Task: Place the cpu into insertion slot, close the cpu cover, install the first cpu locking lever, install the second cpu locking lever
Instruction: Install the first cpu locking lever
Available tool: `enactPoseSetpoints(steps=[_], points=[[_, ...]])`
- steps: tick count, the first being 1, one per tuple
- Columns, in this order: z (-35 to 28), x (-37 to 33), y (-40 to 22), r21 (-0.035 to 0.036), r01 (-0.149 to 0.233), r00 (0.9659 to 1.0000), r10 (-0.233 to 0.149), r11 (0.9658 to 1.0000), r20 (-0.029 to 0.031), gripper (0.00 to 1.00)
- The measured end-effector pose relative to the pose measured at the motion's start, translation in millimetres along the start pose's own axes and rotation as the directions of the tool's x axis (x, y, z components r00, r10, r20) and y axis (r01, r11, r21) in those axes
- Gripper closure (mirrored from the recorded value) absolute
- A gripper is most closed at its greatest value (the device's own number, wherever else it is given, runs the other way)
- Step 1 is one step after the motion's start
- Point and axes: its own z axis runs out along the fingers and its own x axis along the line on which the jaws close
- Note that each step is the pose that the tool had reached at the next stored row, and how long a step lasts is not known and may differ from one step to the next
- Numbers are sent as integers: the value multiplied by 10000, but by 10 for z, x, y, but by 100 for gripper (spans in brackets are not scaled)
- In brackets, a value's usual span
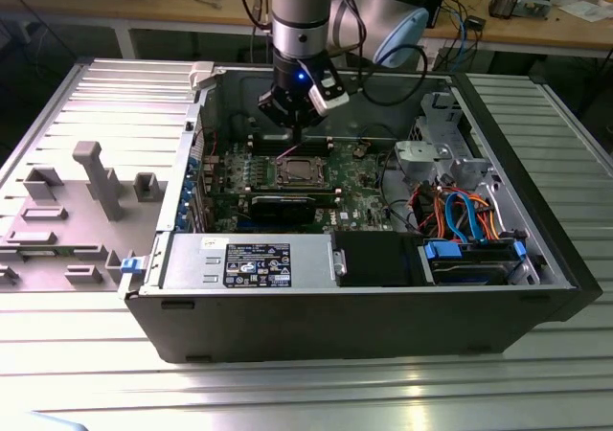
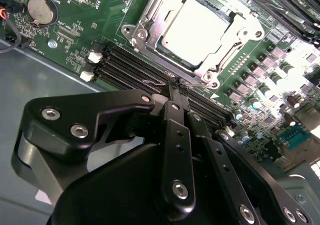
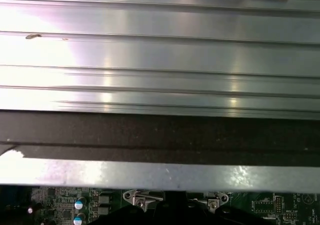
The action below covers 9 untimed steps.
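The cpu [image 2: 195, 25], a pale silver square, lies flat in the insertion slot [image 1: 281, 164] on the green motherboard. The cpu cover [image 2: 235, 40], a silvery frame with a square window, lies down over it. A thin metal bar [image 2: 148, 10] runs along one side of the frame; whether it is latched I cannot tell. My gripper [image 2: 176, 86] hangs above the black memory slots [image 2: 130, 67] just beside the socket, shut, with nothing between its fingers. In the exterior view the gripper [image 1: 293, 130] hovers a little above and behind the socket.
The motherboard lies inside an open computer case [image 1: 335, 326] on a slatted metal table [image 3: 160, 50]. A power supply [image 1: 254, 261] stands along the front wall, a drive bay with coloured cables [image 1: 460, 220] at the exterior view's right. Grey fixtures [image 1: 96, 177] stand at its left.
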Motion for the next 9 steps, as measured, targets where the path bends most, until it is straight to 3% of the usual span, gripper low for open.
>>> enactPoseSetpoints(steps=[9], points=[[64,-109,-7,6,0,10000,0,10000,-1,89]])
